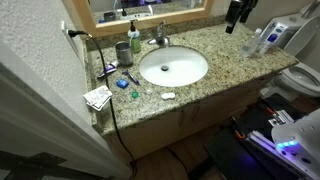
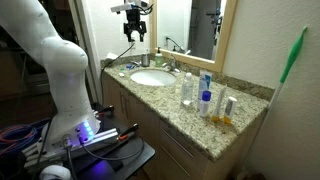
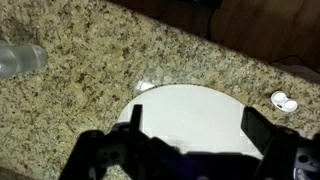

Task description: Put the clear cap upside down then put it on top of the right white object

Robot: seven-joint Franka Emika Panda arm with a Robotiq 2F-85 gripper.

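The clear cap stands on the speckled granite counter at the far left of the wrist view; it shows in both exterior views. The small white oblong piece (image 1: 168,96) lies on the counter in front of the sink, near the front edge. It also shows at the right of the wrist view (image 3: 283,101). My gripper (image 3: 193,125) hangs high above the sink, open and empty, with both dark fingers framing the basin. It is far from the cap and the white piece. It shows in both exterior views (image 1: 233,26) (image 2: 132,36).
The white sink basin (image 1: 173,67) fills the counter's middle. A crumpled white paper (image 1: 97,97), small blue items (image 1: 124,83) and a cup (image 1: 122,52) sit beside it. Bottles (image 2: 205,98) stand at one end of the counter. A mirror hangs behind the faucet (image 1: 158,37).
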